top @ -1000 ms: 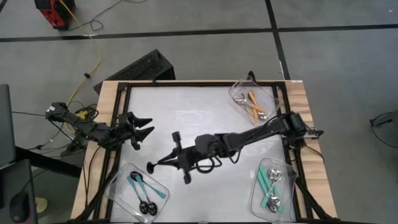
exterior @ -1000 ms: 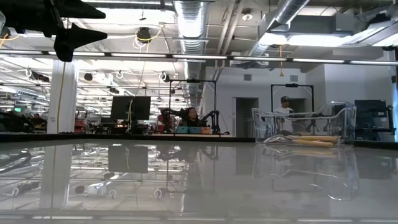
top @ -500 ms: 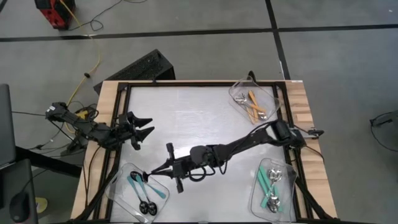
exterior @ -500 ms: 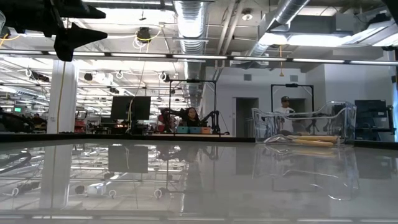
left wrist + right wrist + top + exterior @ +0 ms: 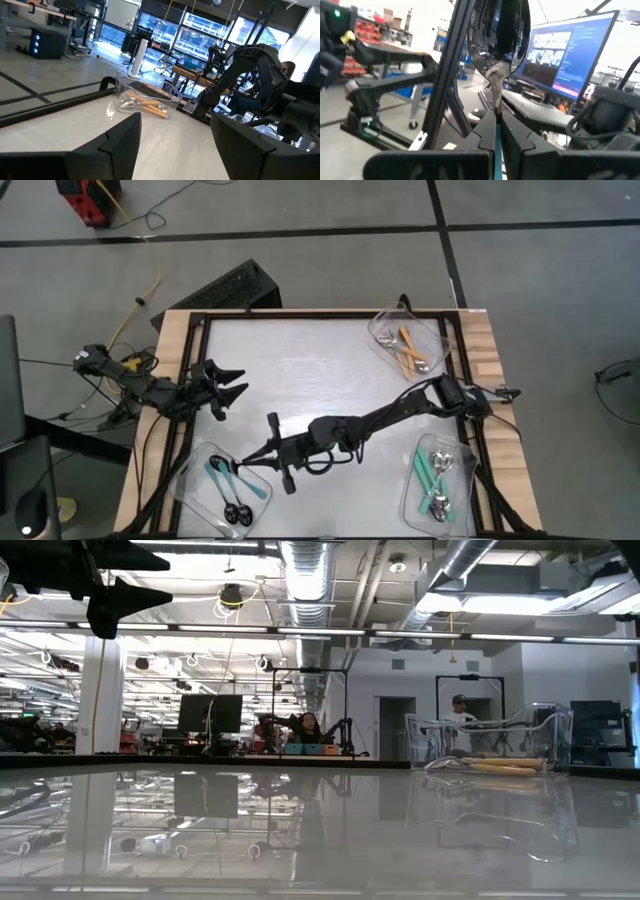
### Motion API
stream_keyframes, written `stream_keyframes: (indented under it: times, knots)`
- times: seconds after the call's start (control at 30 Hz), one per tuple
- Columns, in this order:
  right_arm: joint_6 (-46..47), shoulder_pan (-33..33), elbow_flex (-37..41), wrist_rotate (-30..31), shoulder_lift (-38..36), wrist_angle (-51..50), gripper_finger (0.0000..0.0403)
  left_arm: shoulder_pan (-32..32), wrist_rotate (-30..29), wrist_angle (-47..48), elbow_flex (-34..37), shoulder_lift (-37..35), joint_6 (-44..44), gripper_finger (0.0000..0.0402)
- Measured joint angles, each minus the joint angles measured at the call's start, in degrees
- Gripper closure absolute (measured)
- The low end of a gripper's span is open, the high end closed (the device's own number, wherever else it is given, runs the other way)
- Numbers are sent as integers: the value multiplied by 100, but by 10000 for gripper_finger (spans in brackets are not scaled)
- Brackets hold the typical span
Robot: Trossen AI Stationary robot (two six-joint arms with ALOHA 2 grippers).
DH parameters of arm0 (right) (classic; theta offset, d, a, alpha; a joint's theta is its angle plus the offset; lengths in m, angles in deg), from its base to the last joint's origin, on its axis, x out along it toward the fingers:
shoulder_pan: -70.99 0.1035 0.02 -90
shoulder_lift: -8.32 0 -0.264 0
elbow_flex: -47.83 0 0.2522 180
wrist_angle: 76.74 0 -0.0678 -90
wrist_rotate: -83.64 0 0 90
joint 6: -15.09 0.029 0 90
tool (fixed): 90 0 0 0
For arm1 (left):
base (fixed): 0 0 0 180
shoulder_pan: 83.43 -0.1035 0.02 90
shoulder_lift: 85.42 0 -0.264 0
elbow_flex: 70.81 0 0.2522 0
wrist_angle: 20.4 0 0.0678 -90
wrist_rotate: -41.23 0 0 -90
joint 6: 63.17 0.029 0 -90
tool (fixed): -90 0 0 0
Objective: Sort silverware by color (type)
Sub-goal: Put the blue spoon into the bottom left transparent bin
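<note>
My right gripper reaches across the table from the right and is shut on a thin blue-handled spoon with a black bowl. It hovers at the far edge of the near-left clear tray, where three blue-handled spoons lie. Orange-handled spoons rest in the far-right tray, and teal-green-handled spoons in the near-right tray. My left gripper waits open near the table's left edge. My right gripper pinches the spoon's blue handle between its two fingers. The handle lies along the fingers, and the black bowl sticks out past the fingertips. The fingers come from the table's right, roughly level. The spoon is lifted clear.
Three clear trays sit at the table's corners; the far-right one also shows in the left wrist view and the low view. A black frame runs along the table's sides. A person sits in the room beyond.
My right gripper has carried the spoon toward the table's near-left corner and now stands at the near-left tray. Most of that travel fell in the first half second; since then it has barely shifted.
</note>
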State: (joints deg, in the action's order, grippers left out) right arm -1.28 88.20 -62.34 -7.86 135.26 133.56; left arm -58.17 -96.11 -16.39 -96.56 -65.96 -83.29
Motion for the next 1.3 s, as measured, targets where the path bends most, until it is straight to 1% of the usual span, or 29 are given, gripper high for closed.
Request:
stream_keyframes:
  times: [0.13,0.23,0.33,0.53,0.7,1.0,1.1,1.17,1.3]
  knots:
    - [136,2,-4,-36,27,-32,369,-2,-7,1,0,0,2,176]
    - [207,20,-92,-41,248,220,369,0,-7,0,0,0,2,176]
    - [290,46,-401,-50,576,306,369,-1,-26,3,0,0,0,176]
    - [285,85,-981,-204,911,-2,369,-2,-31,2,0,2,-7,176]
    - [287,60,-1300,-598,925,-248,369,-2,-29,2,0,0,-7,176]
    - [305,47,-1340,-618,949,-256,369,-2,-28,2,0,2,-7,176]
    - [454,85,-1449,-658,1214,94,369,0,-28,0,0,0,-9,176]
    - [628,90,-1658,-782,1514,274,369,-2,-28,-2,0,0,-9,176]
    - [903,91,-2092,-848,1859,210,369,0,-26,-17,0,0,-20,176]
